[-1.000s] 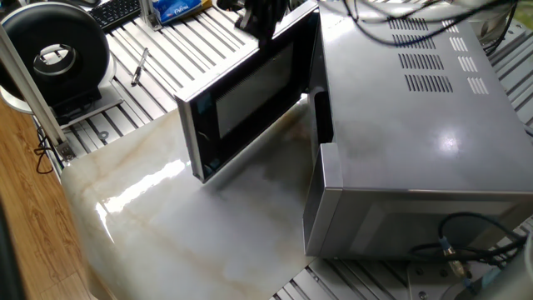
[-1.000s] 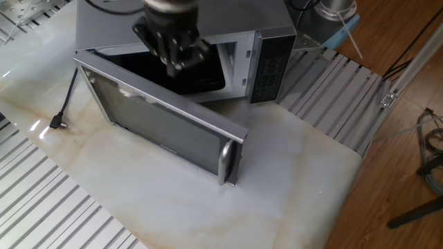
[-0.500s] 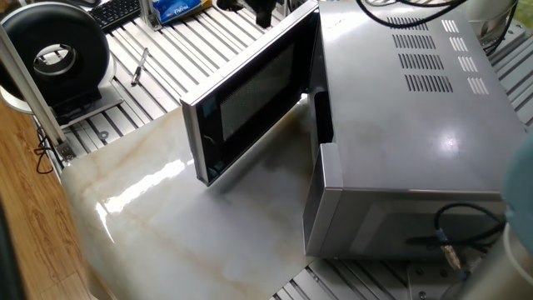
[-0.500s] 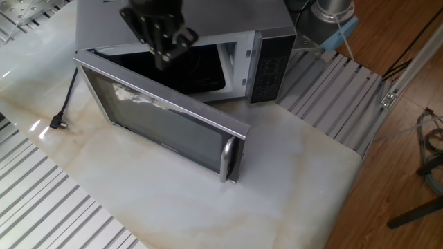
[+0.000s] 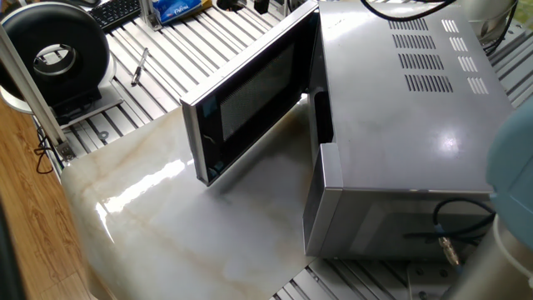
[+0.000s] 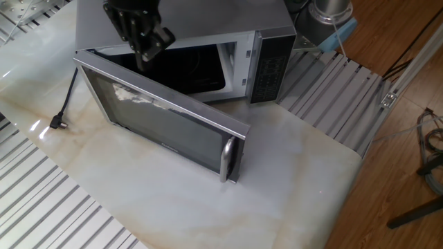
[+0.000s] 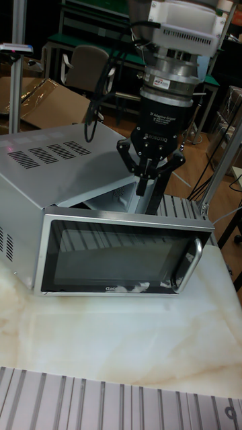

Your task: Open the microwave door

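In one fixed view, the microwave door (image 5: 250, 100) was seen swung partly open from the microwave (image 5: 408, 125) on the marble worktop (image 5: 183, 225). In the other fixed view, the gripper (image 6: 144, 50) was held above the door's top edge, touching nothing. In the tall fixed view, its fingers (image 7: 142, 183) were pressed together; "Gala" lettering was partly legible on the door.

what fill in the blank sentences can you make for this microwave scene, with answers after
1. The microwave door stands partly ____.
2. The tool hangs ____ the door's top edge, touching nothing.
3. The curved handle sits on the door edge farthest from the ____.
4. The round black ring-shaped device stands on the ____ slats beside the marble top.

Answers: open; above; hinge; metal
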Robot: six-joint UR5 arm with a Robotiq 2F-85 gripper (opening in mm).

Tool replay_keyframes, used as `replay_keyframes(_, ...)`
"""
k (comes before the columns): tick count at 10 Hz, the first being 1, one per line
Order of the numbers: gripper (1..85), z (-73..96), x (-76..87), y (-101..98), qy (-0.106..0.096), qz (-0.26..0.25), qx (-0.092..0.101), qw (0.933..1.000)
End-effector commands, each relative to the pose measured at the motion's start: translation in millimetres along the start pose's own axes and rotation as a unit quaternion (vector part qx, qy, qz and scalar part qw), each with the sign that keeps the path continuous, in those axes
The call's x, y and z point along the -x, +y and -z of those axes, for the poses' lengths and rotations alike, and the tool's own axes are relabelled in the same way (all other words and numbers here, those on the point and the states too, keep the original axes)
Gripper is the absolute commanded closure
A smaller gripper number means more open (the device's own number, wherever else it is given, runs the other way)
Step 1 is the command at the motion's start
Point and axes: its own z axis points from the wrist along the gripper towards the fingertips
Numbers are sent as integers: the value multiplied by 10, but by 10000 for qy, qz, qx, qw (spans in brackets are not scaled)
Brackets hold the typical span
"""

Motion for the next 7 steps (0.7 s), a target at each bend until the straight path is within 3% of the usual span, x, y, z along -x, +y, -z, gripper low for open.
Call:
replay_keyframes(1, 847, -40, -38, -121, 173, -266, -133, 9994)
replay_keyframes(3, 847, -93, -101, -141, 267, -286, -122, 9992)
replay_keyframes(7, 847, -172, -102, -164, 207, -218, -244, 9993)
